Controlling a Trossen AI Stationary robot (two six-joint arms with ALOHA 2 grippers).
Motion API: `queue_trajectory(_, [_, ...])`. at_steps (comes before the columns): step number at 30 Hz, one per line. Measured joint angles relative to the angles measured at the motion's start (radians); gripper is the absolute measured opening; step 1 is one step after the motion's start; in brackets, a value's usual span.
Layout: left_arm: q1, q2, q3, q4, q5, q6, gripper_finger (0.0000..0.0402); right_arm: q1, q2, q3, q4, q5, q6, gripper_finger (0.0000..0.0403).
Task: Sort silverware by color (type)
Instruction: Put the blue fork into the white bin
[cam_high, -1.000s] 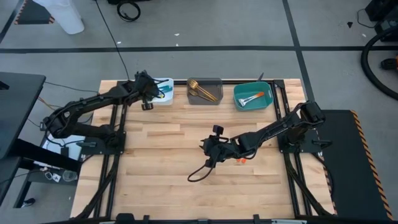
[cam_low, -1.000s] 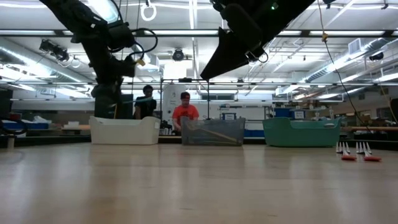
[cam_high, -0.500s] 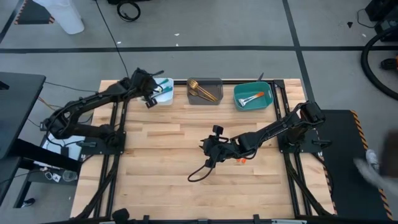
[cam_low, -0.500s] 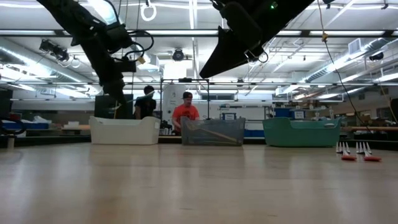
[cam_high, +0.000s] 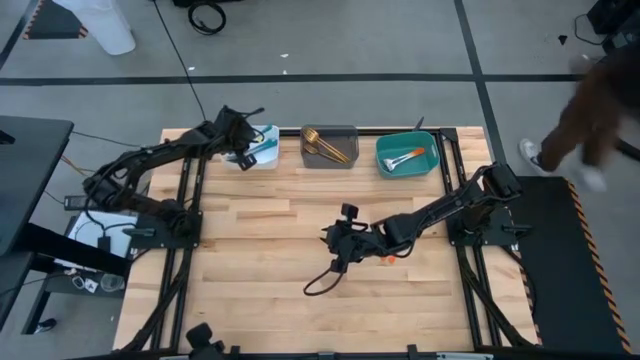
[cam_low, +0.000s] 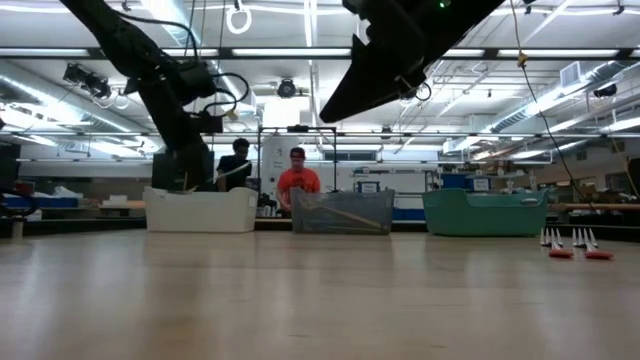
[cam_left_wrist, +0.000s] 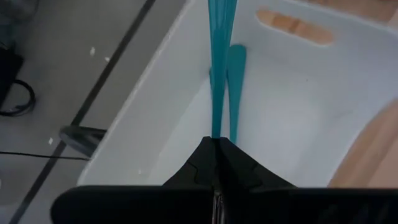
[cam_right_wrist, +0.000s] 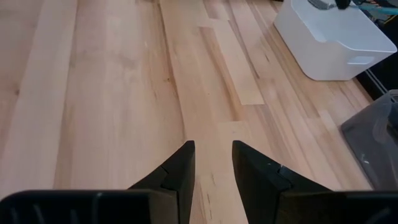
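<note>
My left gripper (cam_left_wrist: 216, 138) is over the white bin (cam_high: 270, 132) at the table's far left, shut on a blue-handled utensil (cam_left_wrist: 219, 56). Another blue handle (cam_left_wrist: 236, 65) lies inside that bin. Gold pieces (cam_high: 325, 146) lie in the grey bin (cam_high: 350, 130). Silver pieces with orange handles (cam_high: 405, 160) lie in the teal bin (cam_high: 382, 150). Orange-handled forks (cam_low: 570, 246) lie flat on the table beside my right arm. My right gripper (cam_right_wrist: 213, 146) hangs open over bare wood mid-table, nothing between its fingers. My left gripper pinches the near end of the blue handle (cam_left_wrist: 216, 124) between its two shut fingers. The fingers slant down mostly toward the table's right, and the handle runs on straight ahead in line with them, above the bin's inside. Its other end is out of view.
The three bins stand in a row along the far edge. A dark cable loop (cam_high: 320, 280) hangs from the right arm onto the wood. A person (cam_high: 575, 120) walks past the table's right side, and two more (cam_low: 298, 182) stand beyond the far edge.
My left gripper has moved toward the far edge and a little down, to over the white bin, rolling its wrist as it went. The blue-handled utensil has stayed in its grip. The right arm has kept still.
</note>
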Motion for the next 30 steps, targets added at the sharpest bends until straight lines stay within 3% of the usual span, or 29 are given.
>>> queue_trajectory(22, [0.050, 0.195, 0.000, -0.024, 0.003, 0.000, 0.0015, 0.008, 0.000, 0.000, 0.003, 0.006, -0.003, 0.0117])
queue_trajectory(30, [0.048, 0.201, 0.000, -0.034, 0.003, -0.038, 0.0074, 0.008, 0.000, 0.000, 0.007, 0.007, -0.003, 0.0117])
